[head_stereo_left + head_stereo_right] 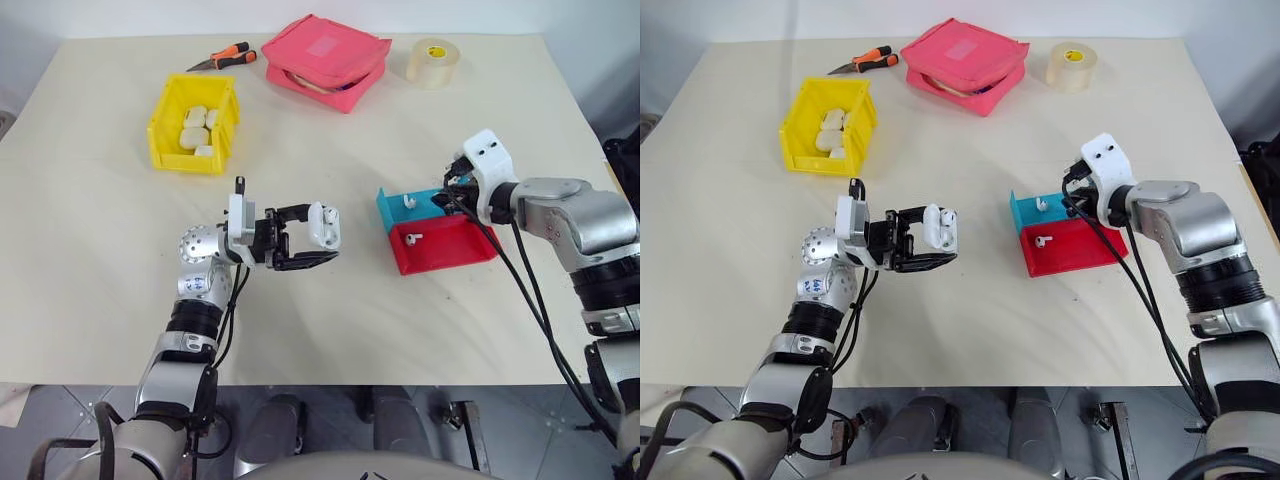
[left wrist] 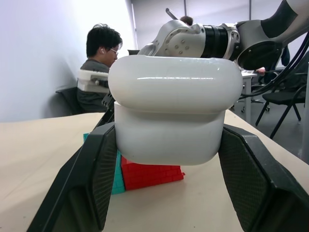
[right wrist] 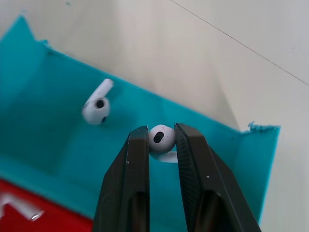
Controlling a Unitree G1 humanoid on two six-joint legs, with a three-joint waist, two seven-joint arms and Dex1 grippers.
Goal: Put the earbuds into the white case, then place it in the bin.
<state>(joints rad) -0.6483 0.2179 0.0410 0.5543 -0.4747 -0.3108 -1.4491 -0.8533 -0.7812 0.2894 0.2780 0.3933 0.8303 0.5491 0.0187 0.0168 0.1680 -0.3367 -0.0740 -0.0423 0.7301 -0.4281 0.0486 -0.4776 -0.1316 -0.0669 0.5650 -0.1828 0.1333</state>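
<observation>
- The left gripper (image 1: 305, 240) hovers above the table near its middle, fingers clamped on the white case (image 1: 323, 224), which it holds clear of the surface with the lid flipped up.
- Over at three o'clock from the case, the right gripper (image 3: 161, 140) is down in the blue tray (image 1: 392, 205), its two fingers pinched around one of the earbuds (image 3: 161, 137); from the wrist view the bud sits right between the tips.
- A second earbud (image 3: 98, 107) lies loose on the blue floor just beside, and a third small white bud (image 1: 415, 237) rests in the red tray (image 1: 455, 255) adjoining it.
- The bin (image 1: 170, 135), yellow and already holding some pale pieces, stands at about ten o'clock from the case, well apart.
- I'd say the step in hand is fetching a bud for the case; only one looks seated in it yet.
- Next the pinched bud has to be lifted out and carried across to the open case, stem lined up with its socket. Tiny and glossy, it could slip.
</observation>
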